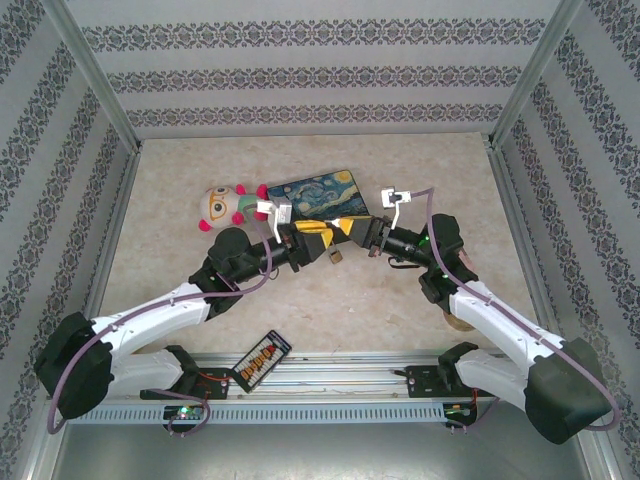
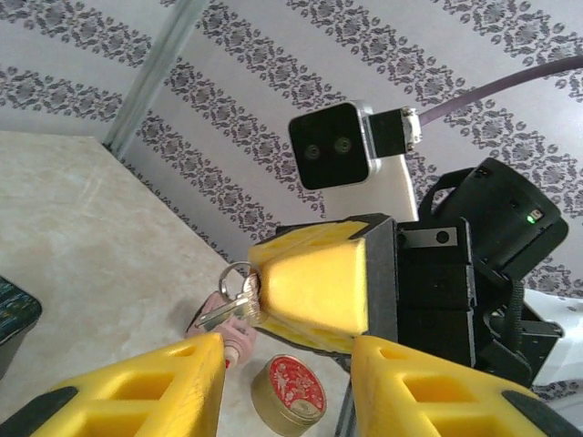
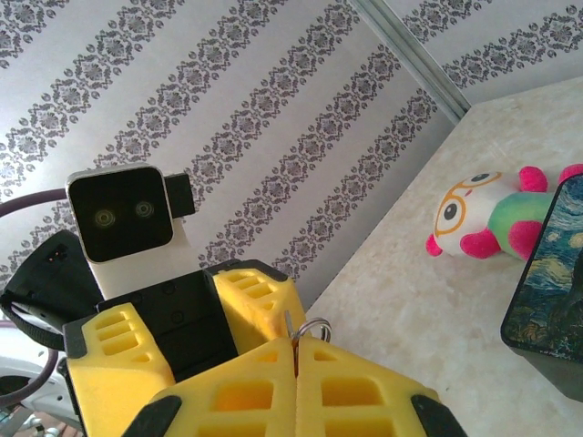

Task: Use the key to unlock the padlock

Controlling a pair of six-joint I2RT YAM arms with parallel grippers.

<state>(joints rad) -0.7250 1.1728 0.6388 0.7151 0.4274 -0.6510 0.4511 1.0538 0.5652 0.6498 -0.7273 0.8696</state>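
My left jaws: spread apart | my right jaws: pinching the key (image 2: 216, 315) by its ring (image 3: 314, 325) | key: just ahead of left jaws, above desk (image 2: 91, 237).

Plush toy (image 1: 222, 205) lies beside painted box (image 1: 318, 194).

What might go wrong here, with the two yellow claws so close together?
1. The key dangles loose from a thin ring pinched at the very tip of the shut right gripper; a nudge could set it swinging or pull the ring out.
2. The open left gripper faces it tip to tip at close range, so the fingers might bump.
3. The key is tiny beside those broad fingers, so a grab could miss.
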